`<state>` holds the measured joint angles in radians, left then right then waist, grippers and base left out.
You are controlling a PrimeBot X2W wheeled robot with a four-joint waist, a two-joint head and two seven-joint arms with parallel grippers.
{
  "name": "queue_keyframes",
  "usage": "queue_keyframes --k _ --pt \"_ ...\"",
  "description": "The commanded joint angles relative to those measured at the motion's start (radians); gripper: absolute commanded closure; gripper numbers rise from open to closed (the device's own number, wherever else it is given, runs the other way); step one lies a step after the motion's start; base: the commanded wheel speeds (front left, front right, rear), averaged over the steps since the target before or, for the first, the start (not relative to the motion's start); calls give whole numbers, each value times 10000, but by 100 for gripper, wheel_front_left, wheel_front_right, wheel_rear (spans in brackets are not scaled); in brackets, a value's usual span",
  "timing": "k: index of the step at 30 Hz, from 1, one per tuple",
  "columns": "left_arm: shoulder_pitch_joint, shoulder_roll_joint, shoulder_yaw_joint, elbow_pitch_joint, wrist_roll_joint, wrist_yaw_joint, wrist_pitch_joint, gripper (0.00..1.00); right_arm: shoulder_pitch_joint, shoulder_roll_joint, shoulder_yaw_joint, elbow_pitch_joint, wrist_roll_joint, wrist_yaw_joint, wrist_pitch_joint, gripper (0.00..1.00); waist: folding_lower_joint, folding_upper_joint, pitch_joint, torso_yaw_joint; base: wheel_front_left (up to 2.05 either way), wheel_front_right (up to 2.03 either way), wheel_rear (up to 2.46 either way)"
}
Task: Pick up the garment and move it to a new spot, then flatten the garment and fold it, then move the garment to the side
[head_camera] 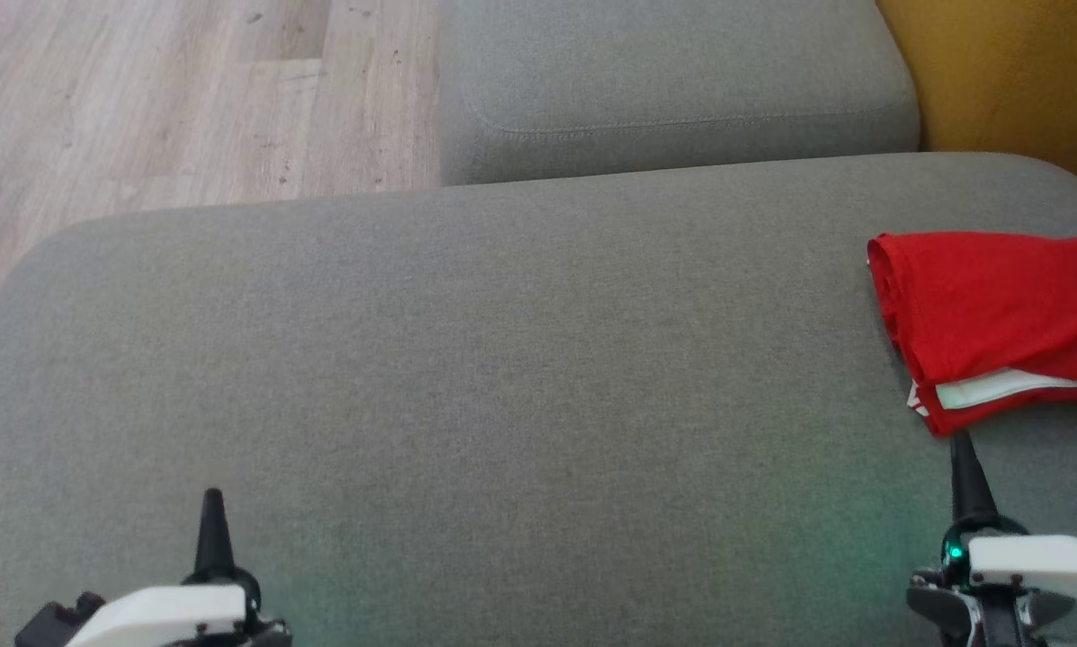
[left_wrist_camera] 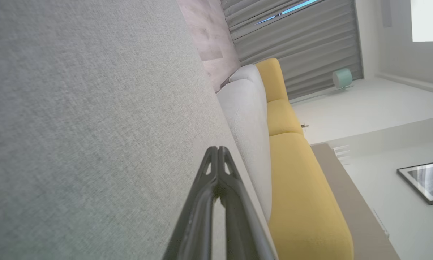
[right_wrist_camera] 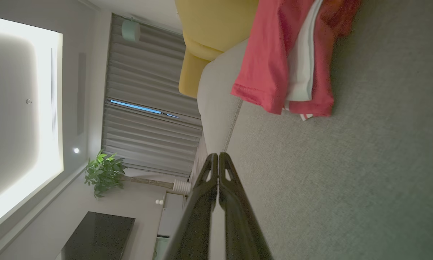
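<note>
- Two pincers hover low over the grey cushion (head_camera: 502, 359), each with its fingers pressed together and gripping nothing.
- The left pincer (head_camera: 213, 499) is at the lower left, well apart from the cloth.
- The red garment (head_camera: 988, 305) lies folded at the cushion's right edge, with white showing along its near side.
- The right pincer (head_camera: 961, 445) points at that near side, its tip just short of it.

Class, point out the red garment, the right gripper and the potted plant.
red garment (head_camera: 997, 314), head view, top red layer
right gripper (head_camera: 959, 442), head view, closed fingertips
potted plant (right_wrist_camera: 102, 173), right wrist view, leaves
</note>
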<state>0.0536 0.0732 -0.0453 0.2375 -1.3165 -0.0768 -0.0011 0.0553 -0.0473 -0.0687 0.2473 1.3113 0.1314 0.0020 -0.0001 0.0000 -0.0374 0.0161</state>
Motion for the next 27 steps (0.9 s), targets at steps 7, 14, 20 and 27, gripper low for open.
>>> queue_keyframes --k 7,14,20,27 --pt "-967 92 628 -163 -1146 -237 279 100 -958 -235 43 -217 1150 -6 351 100 1 0 132 -53 0 0 0" --pt "-1172 84 812 -90 -1854 -338 457 100 -1174 -235 -28 -159 1837 -7 530 100 1 0 224 -89 0 0 0" --pt "-1377 75 997 -17 -2556 -438 635 100 -1390 -233 -100 -100 2520 -7 708 100 1 0 315 -125 0 0 0" --pt "-1583 62 1188 57 -3258 -539 819 100 -1607 -229 -176 -41 3202 -7 891 100 1 0 406 -161 0 0 0"
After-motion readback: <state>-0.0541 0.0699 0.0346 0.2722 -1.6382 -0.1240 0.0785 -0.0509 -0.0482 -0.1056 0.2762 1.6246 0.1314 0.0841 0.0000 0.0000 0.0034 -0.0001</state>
